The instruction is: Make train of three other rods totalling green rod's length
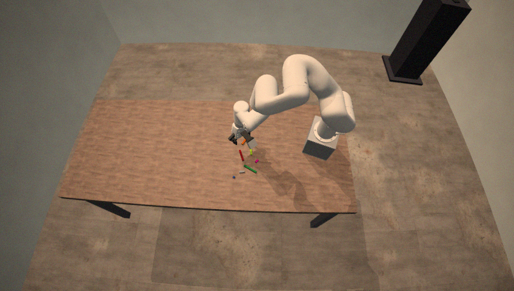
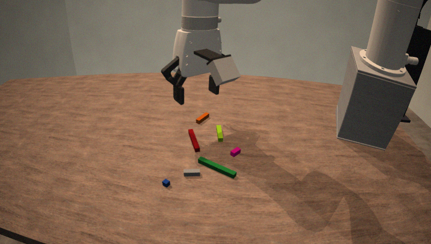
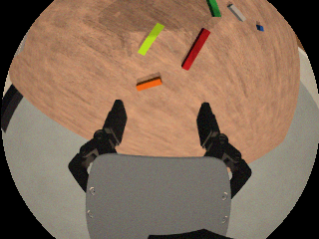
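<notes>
My gripper [image 2: 196, 99] [image 3: 161, 109] is open and empty, above the table behind the orange rod [image 2: 202, 118] [image 3: 150, 84] [image 1: 243, 142]. The red rod [image 1: 241, 155] [image 2: 193, 140] [image 3: 195, 49] and the lime rod [image 1: 251, 152] [image 2: 219, 133] [image 3: 151, 39] lie apart in front of the orange rod. The green rod [image 1: 250, 168] [image 2: 217, 167] [image 3: 214, 8] lies slanted nearer the front. The magenta rod [image 1: 256, 160] [image 2: 235, 152] lies right of the red rod. The grey rod [image 1: 242, 172] [image 2: 191, 173] [image 3: 236, 12] and the blue rod [image 1: 233, 177] [image 2: 165, 183] [image 3: 260, 28] lie left of the green rod. All lie flat and separate.
The wooden table [image 1: 144, 154] [image 2: 90, 135] carries the rods. The arm's grey base block [image 1: 319, 147] [image 2: 374, 105] stands at the table's right side. A wrist camera housing [image 2: 224, 69] juts out beside the gripper. A dark pillar [image 1: 425, 39] stands on the floor beyond the table.
</notes>
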Tool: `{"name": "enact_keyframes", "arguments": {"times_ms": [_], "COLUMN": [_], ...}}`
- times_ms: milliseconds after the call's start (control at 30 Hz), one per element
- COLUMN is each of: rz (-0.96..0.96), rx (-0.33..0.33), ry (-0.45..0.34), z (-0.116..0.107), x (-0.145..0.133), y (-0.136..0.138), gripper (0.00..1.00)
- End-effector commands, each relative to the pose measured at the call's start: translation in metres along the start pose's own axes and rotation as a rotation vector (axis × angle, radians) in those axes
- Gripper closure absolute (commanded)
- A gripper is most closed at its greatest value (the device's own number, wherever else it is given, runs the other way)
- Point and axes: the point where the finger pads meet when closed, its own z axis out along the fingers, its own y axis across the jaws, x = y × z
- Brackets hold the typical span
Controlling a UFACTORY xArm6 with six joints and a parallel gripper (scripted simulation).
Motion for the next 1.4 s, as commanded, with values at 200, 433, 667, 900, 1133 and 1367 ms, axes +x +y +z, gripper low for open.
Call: {"name": "enact_keyframes", "arguments": {"times_ms": [200,433,667,900,1133,1367], "rz": [0.329,0.468,0.703,0.897,1.075,1.269], "rx": [0.038,0.037,0.037,0.036,0.035,0.034], "ry": [-0.003,-0.006,-0.011,-0.014,-0.018,-0.021], "z": [-0.0011,-0.0011,-0.0011,-0.001,-0.001,-0.001], "x": [0.0015,0.0026,0.0044,0.006,0.0074,0.0089], "y": [0.0034,0.0043,0.0058,0.0071,0.0082,0.0095], "gripper": [0.0,0.0,0.0,0.0,0.0,0.0]}}
